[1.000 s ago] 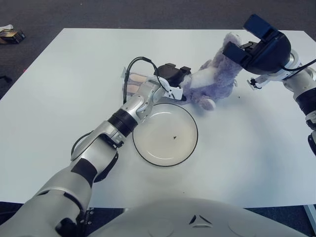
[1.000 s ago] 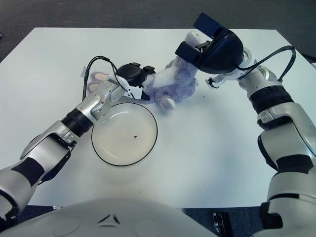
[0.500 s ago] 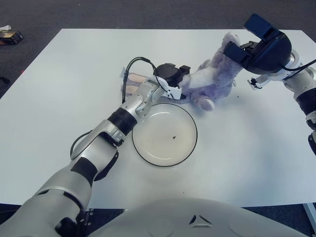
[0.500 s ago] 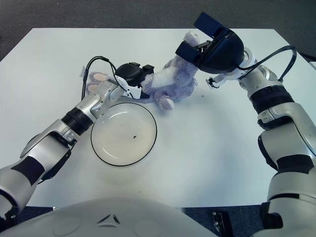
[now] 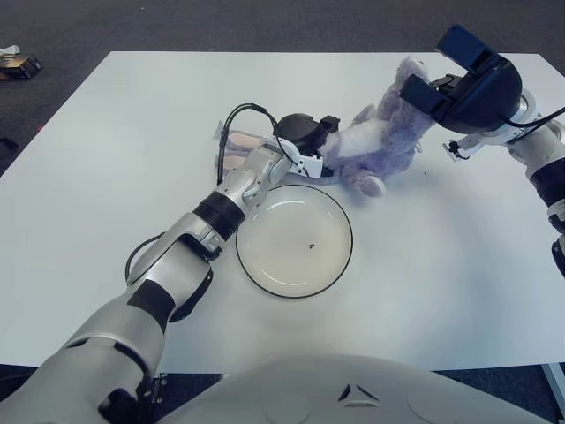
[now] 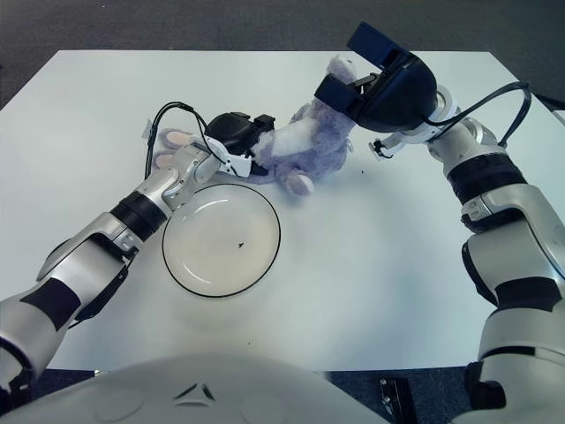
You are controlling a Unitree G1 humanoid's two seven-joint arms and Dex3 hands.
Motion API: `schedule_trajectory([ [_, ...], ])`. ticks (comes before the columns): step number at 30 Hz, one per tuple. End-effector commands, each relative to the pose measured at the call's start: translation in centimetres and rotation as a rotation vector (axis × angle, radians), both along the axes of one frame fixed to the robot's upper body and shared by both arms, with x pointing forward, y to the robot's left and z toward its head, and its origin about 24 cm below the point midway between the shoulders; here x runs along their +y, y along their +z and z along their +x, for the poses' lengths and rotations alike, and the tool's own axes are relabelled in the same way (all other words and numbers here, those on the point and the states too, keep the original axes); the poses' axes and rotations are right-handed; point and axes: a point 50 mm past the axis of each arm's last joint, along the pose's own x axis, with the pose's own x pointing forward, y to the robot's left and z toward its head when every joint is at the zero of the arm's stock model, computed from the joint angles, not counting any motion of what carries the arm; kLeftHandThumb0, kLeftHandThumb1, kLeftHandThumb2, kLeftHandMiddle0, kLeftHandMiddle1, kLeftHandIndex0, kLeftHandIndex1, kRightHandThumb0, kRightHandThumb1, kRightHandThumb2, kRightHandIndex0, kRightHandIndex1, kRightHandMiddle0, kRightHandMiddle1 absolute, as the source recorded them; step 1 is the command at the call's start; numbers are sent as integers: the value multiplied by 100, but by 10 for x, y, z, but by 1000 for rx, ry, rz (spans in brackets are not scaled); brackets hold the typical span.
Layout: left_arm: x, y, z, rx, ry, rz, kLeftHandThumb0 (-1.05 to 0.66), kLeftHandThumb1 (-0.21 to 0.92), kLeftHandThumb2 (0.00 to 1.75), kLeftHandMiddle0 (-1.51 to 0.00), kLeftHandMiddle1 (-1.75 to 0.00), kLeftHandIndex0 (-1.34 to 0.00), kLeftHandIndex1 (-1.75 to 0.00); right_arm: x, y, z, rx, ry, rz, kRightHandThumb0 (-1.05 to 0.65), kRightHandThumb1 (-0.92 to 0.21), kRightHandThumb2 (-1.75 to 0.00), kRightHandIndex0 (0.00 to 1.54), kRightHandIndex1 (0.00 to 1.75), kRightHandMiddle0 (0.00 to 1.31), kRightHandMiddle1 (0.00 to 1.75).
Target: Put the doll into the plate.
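Observation:
A purple plush doll (image 5: 381,141) with a white belly lies stretched between my two hands at the back of the white table, just beyond the plate. My left hand (image 5: 305,143) is curled on the doll's lower end, its black cable looping behind the wrist. My right hand (image 5: 446,78) is closed around the doll's head at the upper right, and the head looks raised. The clear round plate (image 5: 282,258) with a dark rim sits on the table in front of the doll, holding only a tiny dark speck.
A pinkish object (image 6: 168,140) shows partly hidden behind my left forearm. The white table (image 5: 132,132) stretches wide on the left and front. Dark carpet surrounds it, with a small item (image 5: 19,62) on the floor at top left.
My left hand and the doll's lower end have stayed almost in place. The right hand has barely moved and the plate stays put.

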Motion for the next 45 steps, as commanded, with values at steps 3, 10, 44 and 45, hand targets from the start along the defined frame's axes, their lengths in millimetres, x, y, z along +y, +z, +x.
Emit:
schedule_trajectory([
  [3,18,-21,2,98,33,40,2,60,69,-86,-175,-66,-175,-4,3,-1,-14,-5,3,0,-41,-122,55,174,31,175],
  [10,27,-17,5,122,35,-11,1,57,77,-87,-175,-67,-175,-4,2,0,-8,-8,6,0,-39,-124,56,175,31,175],
  [44,57,26,4,109,53,-10,1,48,90,-92,-175,-70,-175,-10,7,8,-16,-69,232,0,-47,-101,70,135,33,175],
  [45,57,27,4,110,52,-10,1,48,90,-92,-175,-70,-175,-10,7,8,-15,-70,238,0,-48,-99,70,133,34,175],
])
